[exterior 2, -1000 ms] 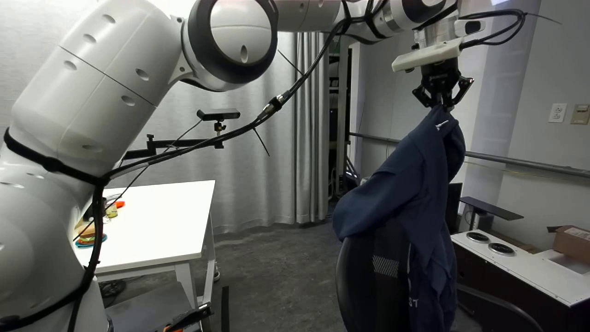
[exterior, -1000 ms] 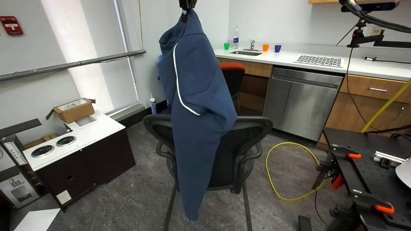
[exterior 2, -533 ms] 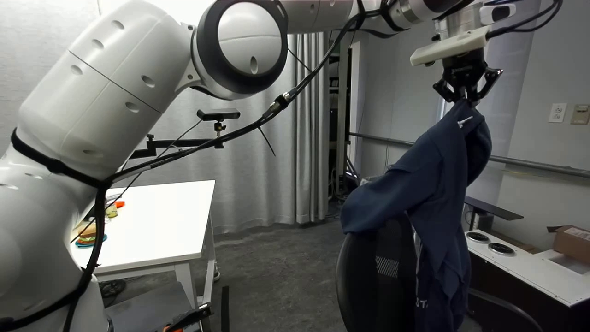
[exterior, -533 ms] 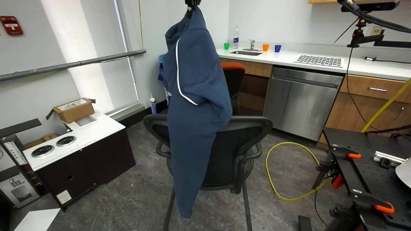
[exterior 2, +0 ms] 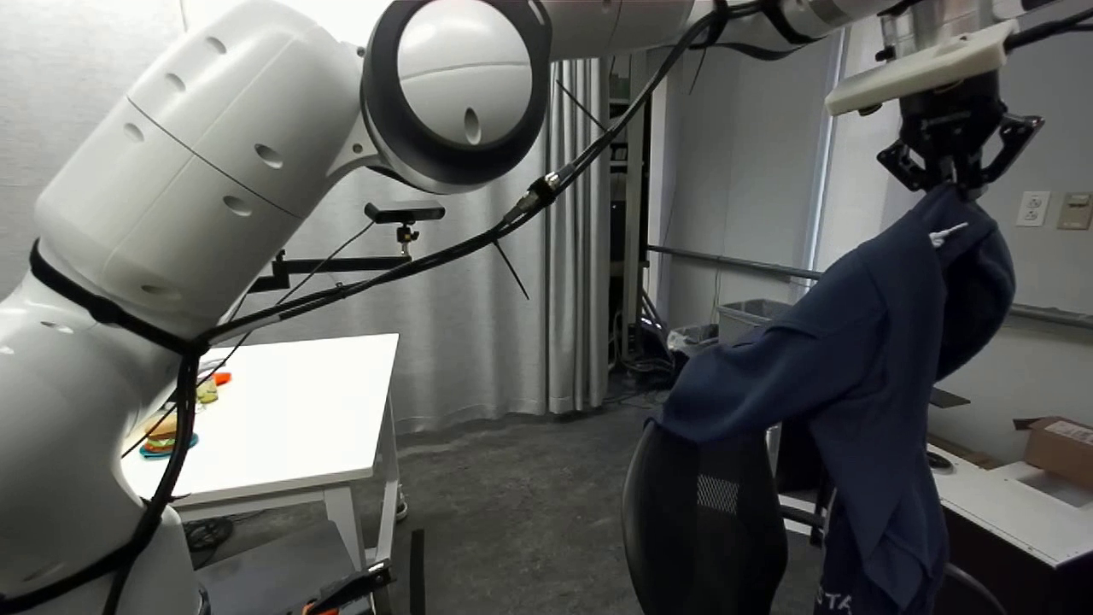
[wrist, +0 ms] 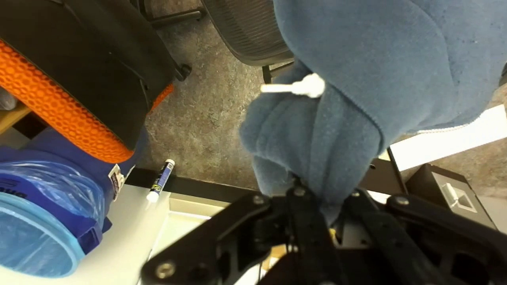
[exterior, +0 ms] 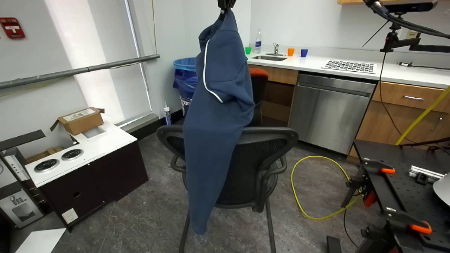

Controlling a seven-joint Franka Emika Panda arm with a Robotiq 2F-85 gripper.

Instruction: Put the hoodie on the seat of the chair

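The hoodie [exterior 2: 879, 384] is suspended below the gripper [exterior 2: 955, 178] — a fold at its top is clamped between jaws drawn tightly together. Further down, the back of the chair [exterior: 256, 168] is overlapped by a sleeve [exterior: 207, 175] in both exterior views; whether the seat is touched cannot be told. Lettering [exterior 2: 832, 601], far below the gripper, is shown in an exterior view but not from the wrist. From there, a cord tip [wrist: 311, 86] is seen near the jaws, and a blue bin [wrist: 63, 238] — lower, off to one side.

A bright band glows down the window shade [exterior: 70, 35]! White tabletop [exterior 2: 299, 401] glaring hard, and the gripper [wrist: 328, 198] blurs in the wrist view.
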